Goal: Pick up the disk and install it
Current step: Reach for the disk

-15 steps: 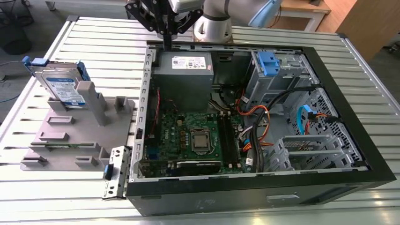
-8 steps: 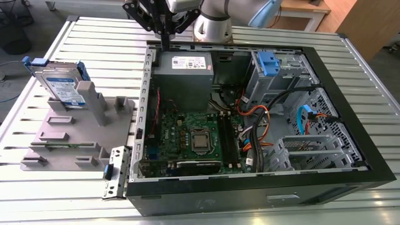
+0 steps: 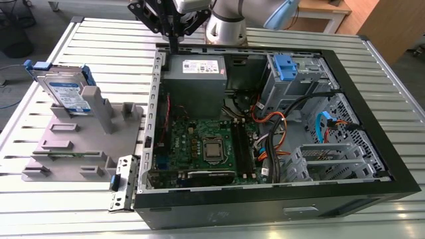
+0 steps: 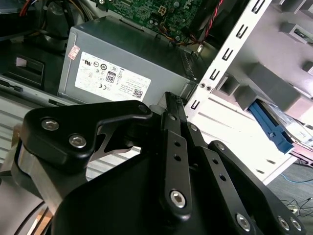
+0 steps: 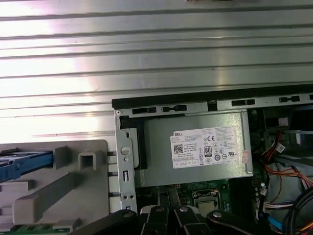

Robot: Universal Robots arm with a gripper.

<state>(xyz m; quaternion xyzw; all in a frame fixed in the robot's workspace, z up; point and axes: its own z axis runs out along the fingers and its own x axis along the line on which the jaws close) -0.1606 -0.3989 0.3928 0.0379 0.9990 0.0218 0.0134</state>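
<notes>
One black gripper (image 3: 174, 46), jaws pinched together on nothing, hung over the grey metal box (image 3: 192, 82). Well apart, off to its side, the silver blue-framed disk (image 3: 66, 95) stood on edge in a grey plastic rack (image 3: 79, 149).

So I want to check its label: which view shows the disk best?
The exterior view: the disk stands on edge in the grey fixture, label visible. Both wrist views catch just its blue carrier edge.

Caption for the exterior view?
Gripper over far edge of open case; disk standing in grey holder at the exterior view's left.
</notes>
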